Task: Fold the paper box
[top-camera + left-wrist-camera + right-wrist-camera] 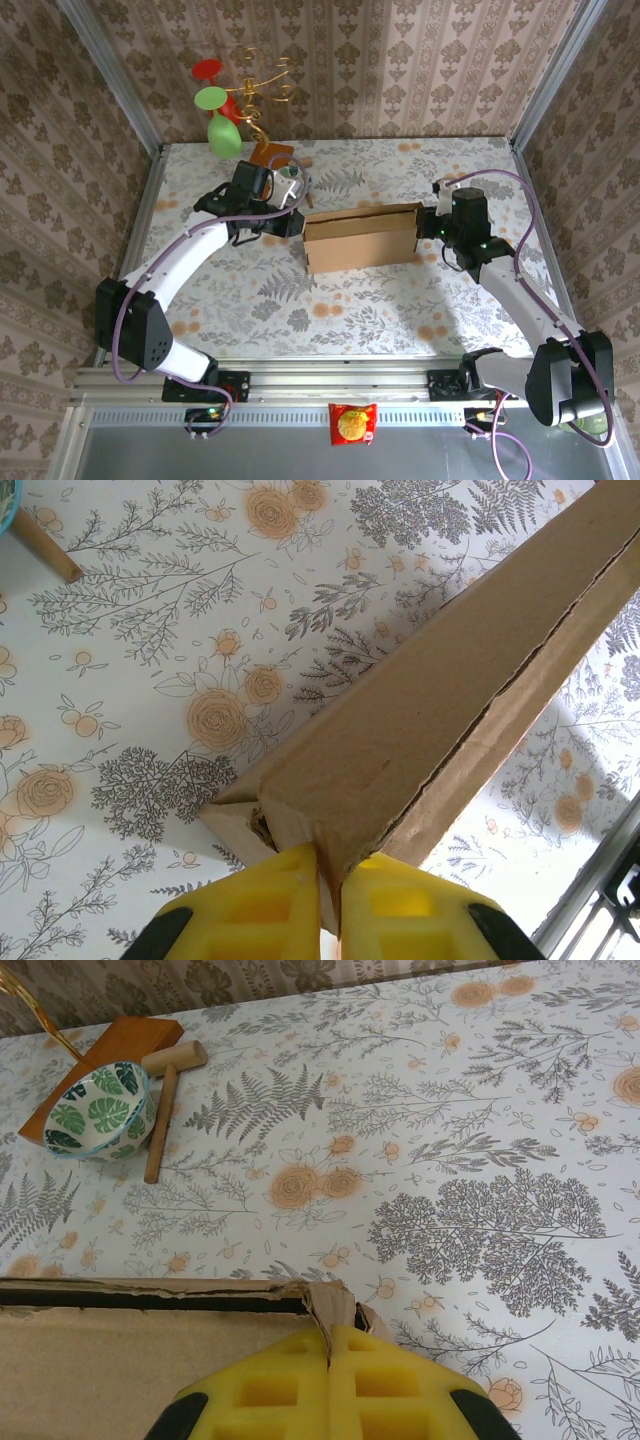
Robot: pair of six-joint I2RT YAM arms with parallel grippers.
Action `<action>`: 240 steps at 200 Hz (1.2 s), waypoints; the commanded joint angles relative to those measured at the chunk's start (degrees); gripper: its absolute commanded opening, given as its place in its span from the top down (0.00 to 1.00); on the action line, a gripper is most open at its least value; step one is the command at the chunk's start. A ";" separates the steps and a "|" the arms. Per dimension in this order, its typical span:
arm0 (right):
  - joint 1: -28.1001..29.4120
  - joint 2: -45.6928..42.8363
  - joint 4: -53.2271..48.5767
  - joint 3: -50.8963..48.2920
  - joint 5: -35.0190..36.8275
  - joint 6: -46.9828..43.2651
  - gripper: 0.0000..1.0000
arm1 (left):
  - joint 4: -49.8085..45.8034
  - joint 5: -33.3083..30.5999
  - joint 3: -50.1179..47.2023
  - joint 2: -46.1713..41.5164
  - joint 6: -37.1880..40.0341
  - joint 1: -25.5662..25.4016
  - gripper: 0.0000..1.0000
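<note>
Brown paper box (360, 240), grey-and-orange floral table (400, 310), green leaf-patterned bowl (98, 1110).

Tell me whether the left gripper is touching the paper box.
Touching. In the left wrist view, the yellow fingers of the left gripper pinch the paper box at its near corner, with the cardboard edge between them and a small gap left.

paper box (420, 710): far end cut off by the upper right edge; near corner hidden inside the left gripper (330, 865).
bowl (6, 510): cut to a sliver by the left edge.
red packet (352, 424): print too small to read.
</note>
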 commanded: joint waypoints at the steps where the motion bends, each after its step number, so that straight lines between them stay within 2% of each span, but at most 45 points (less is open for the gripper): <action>1: 0.59 0.87 -5.09 -1.43 0.65 -0.25 1.00 | -1.49 0.35 2.68 1.33 -2.10 -0.69 0.89; 42: 0.59 0.76 -5.02 -1.42 0.74 -0.01 1.00 | -4.84 0.03 5.03 2.35 -7.62 -0.93 0.90; 119: 0.85 0.79 -4.83 -1.68 1.17 0.25 1.00 | -4.27 -1.08 3.90 2.26 -15.90 -2.08 0.93; 240: 0.98 0.21 -4.35 -2.60 1.53 0.29 1.00 | 1.34 -3.31 -1.85 0.10 -20.85 -4.12 0.97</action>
